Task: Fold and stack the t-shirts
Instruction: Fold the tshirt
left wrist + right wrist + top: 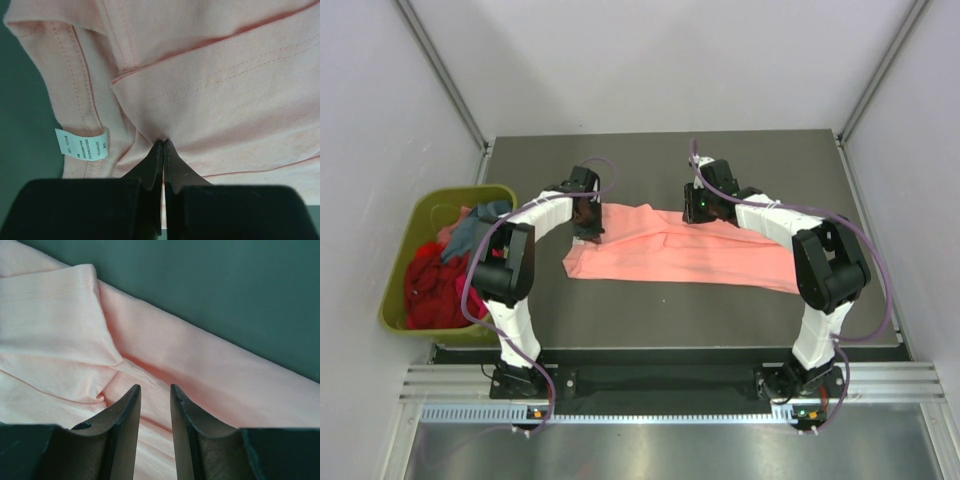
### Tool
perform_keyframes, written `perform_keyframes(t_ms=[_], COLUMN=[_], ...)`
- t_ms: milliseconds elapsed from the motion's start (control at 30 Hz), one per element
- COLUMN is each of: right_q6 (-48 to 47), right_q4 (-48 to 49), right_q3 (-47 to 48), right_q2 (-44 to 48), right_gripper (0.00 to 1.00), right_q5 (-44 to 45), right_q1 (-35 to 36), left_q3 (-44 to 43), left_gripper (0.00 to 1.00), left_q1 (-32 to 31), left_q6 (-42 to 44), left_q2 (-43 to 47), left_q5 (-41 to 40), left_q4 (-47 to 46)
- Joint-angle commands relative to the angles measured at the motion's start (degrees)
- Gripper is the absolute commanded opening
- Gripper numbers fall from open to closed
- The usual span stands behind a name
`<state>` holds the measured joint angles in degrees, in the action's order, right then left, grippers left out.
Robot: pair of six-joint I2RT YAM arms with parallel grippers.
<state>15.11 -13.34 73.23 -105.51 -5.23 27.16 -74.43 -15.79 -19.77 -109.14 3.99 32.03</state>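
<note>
A large salmon-pink t-shirt [680, 255] lies spread across the middle of the dark table. My left gripper [588, 222] sits at the shirt's far left end. In the left wrist view its jaws [164, 142] are shut, and the pink cloth [225, 100] puckers at their tips, beside the collar with a white label [81, 145]. My right gripper [698, 208] is at the shirt's far edge near the middle. In the right wrist view it [155, 387] stands open just over a fold of the shirt [50, 315], with cloth showing in the gap.
An olive-green bin [395, 270] stands off the table's left edge, holding red shirts [425, 285] and a teal-blue one [470, 232]. Dark table surface [770, 165] shows behind the shirt, and a bare strip [670, 320] lies in front of it. Grey walls close in both sides.
</note>
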Motion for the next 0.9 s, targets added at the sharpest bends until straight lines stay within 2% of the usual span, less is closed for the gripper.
perform_keyframes(t_ms=[0, 400, 867], right_q6=[-0.5, -0.3, -0.5], right_q4=[0.4, 0.9, 0.3], right_q3=[1.7, 1.1, -0.5], right_q2=[2.2, 2.7, 3.5], right_gripper=[0.31, 0.31, 0.31], right_q5=[0.2, 0.2, 2.6], right_q1=[0.9, 0.9, 0.9], left_q3=[-3.4, -6.2, -8.0], left_gripper=[0.00, 0.00, 0.00], left_q1=[-0.2, -1.0, -2.5], left_q6=[0.6, 0.6, 0.7], left_q2=[2.4, 3.1, 8.4], left_q5=[-1.4, -2.3, -3.5], left_q4=[1.6, 4.4, 11.6])
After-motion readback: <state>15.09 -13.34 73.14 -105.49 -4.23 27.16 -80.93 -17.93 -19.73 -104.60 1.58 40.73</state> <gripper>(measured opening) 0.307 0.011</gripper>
